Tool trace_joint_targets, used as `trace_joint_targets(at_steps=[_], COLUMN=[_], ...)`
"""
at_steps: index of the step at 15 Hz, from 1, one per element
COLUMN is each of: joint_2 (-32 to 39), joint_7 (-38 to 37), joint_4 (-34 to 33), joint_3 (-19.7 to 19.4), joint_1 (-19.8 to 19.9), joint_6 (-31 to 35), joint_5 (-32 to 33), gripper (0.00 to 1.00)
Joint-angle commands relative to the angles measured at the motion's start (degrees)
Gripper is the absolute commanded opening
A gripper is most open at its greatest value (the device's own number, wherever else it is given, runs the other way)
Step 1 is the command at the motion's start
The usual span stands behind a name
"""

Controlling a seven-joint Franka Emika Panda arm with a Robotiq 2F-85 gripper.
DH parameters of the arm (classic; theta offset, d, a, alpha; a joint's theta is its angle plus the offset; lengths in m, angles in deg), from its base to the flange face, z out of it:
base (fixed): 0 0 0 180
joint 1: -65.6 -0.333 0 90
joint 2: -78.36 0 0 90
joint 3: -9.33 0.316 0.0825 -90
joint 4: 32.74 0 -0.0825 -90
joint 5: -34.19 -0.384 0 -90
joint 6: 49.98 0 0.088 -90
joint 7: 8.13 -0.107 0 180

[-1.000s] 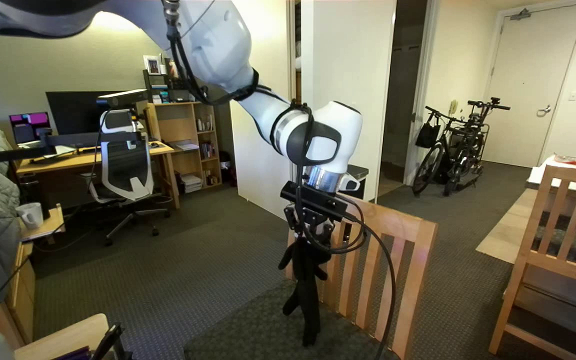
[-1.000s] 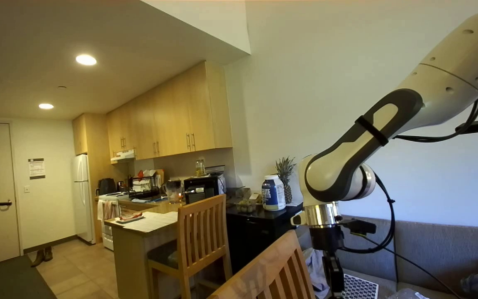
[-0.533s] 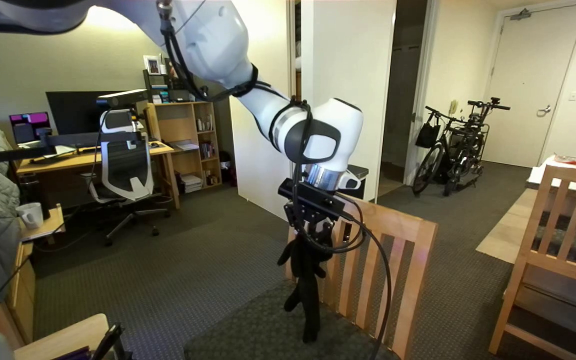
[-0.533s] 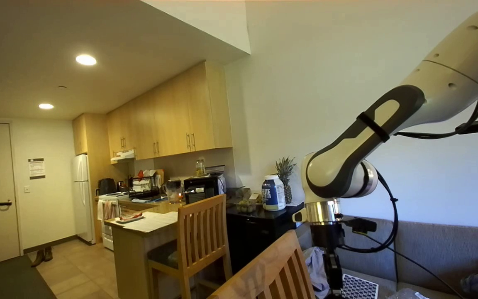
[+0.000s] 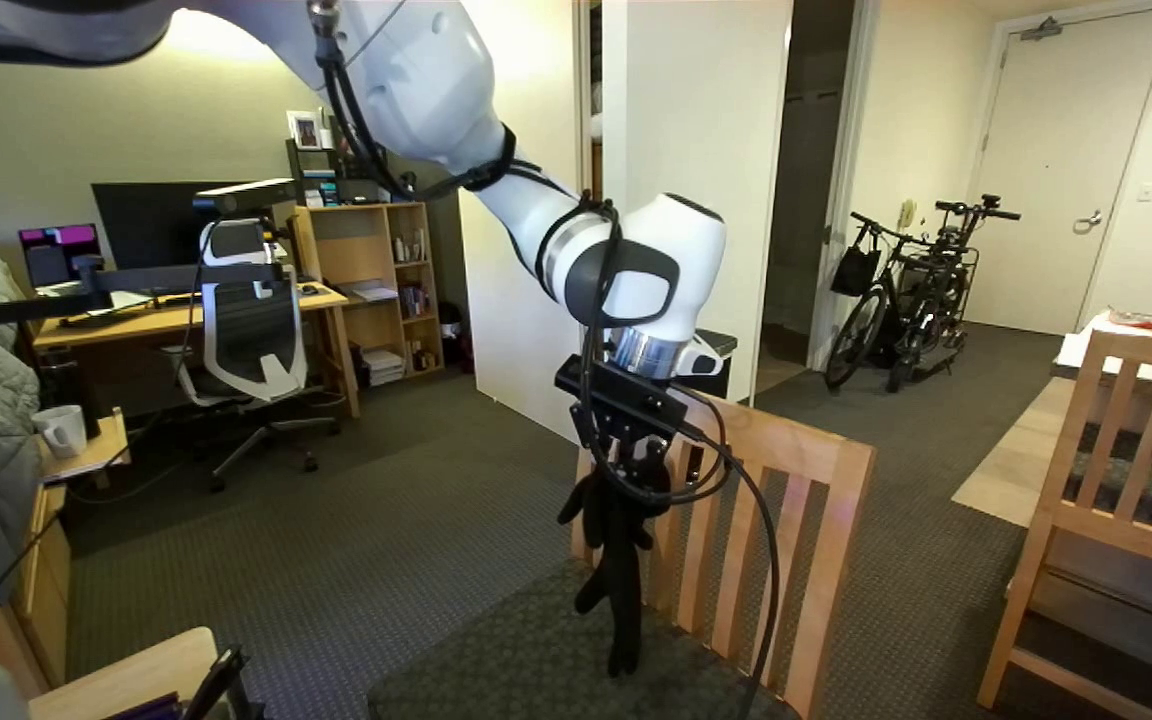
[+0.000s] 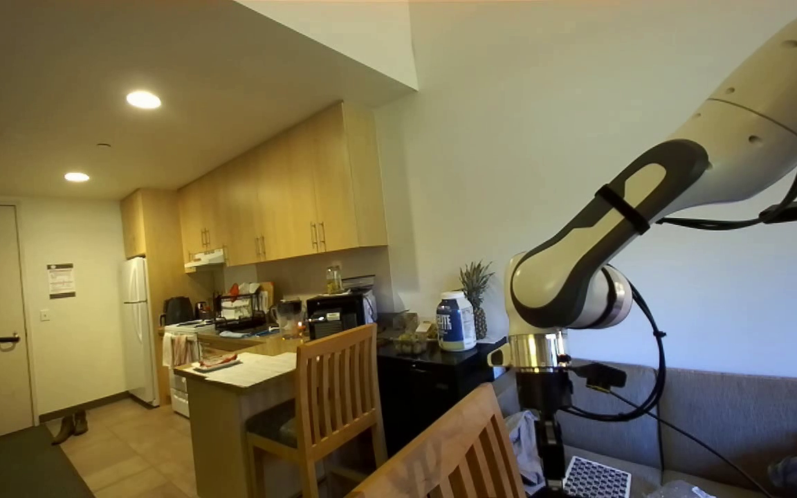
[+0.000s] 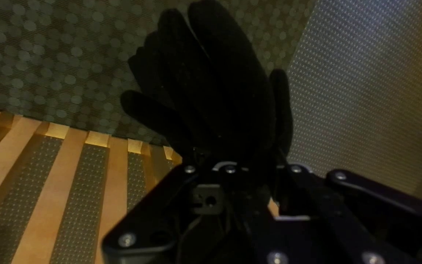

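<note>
The gripper (image 7: 238, 161) was clamped on one end of a black glove (image 7: 211, 95), pinching it; black on black, the line where the two met was hard to make out. The wrist view alone gave the glove close up, with its fingers (image 7: 229, 55) pointing away from the gripper, a thick pair in the middle and narrower ones to the left and right. Whether one glove or two were held could not be told. In an exterior view the glove showed at full length, over the patterned seat (image 5: 496, 650) of a wooden chair (image 5: 833, 580); in an exterior view where a blue-and-white tub (image 6: 455, 325) stood on a black cabinet (image 6: 433, 394) with a pineapple (image 6: 478, 280) just behind it, nearly all of the glove was cut off.

It hung straight below the gripper, just beside the chair's slatted back (image 5: 796, 438). Whether its lowest tip touched the seat was unclear.

Above the gripper sat the wrist camera (image 5: 636, 395), with a black cable (image 5: 774, 560) looping out to the right. The arm (image 5: 436, 90) sloped down from left to right and bent at its end, so that the gripper pointed at the seat. Farther off stood a desk (image 5: 136, 325) and a bookcase (image 5: 351, 255) on the left and a bicycle (image 5: 891, 290) on the right. In an exterior view a gray padded bench (image 6: 737, 415) ran along the far side, with a white perforated tray (image 6: 596, 477) just right of the gripper.
</note>
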Motion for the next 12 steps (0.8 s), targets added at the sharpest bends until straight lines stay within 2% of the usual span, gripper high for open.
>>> trace_joint_targets(at_steps=[1, 2, 3, 12], joint_2=[-1.04, -0.63, 0.08, 0.42], joint_7=[-1.26, -1.32, -0.16, -0.29], joint_4=[2.20, 2.18, 0.16, 0.59], joint_3=[0.58, 0.84, 0.58, 0.96], joint_1=[-0.30, -0.52, 0.03, -0.22], joint_6=[2.69, 2.84, 0.31, 0.93], joint_5=[-0.80, -0.89, 0.12, 0.13], gripper=[0.04, 0.07, 0.08, 0.08])
